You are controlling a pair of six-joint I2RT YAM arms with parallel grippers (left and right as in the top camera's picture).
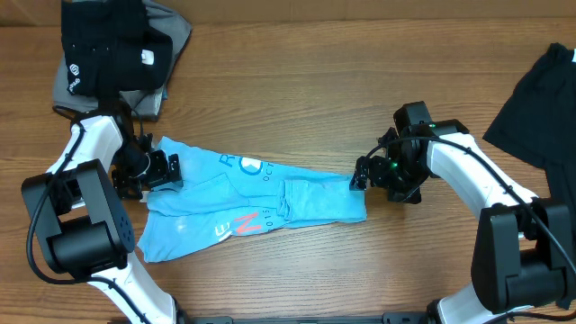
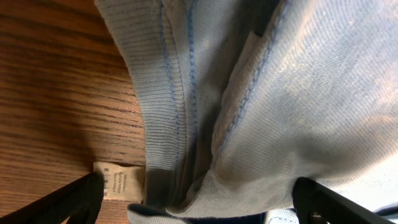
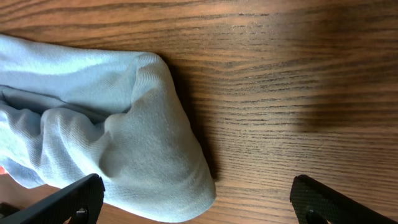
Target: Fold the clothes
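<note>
The light blue T-shirt (image 1: 243,198) lies crumpled lengthwise in the middle of the table, with white lettering and red-orange print showing. My left gripper (image 1: 166,171) is open at its left end; in the left wrist view the collar seam and care label (image 2: 118,182) lie between the wide-spread fingers (image 2: 199,199). My right gripper (image 1: 360,178) is open at the shirt's right end; in the right wrist view the rounded cloth end (image 3: 155,155) lies between the spread fingers (image 3: 196,199), nearer the left one.
A black garment on a grey one (image 1: 112,49) sits at the back left corner. Another black garment (image 1: 540,103) lies at the right edge. Bare wood table (image 1: 297,99) lies behind the shirt.
</note>
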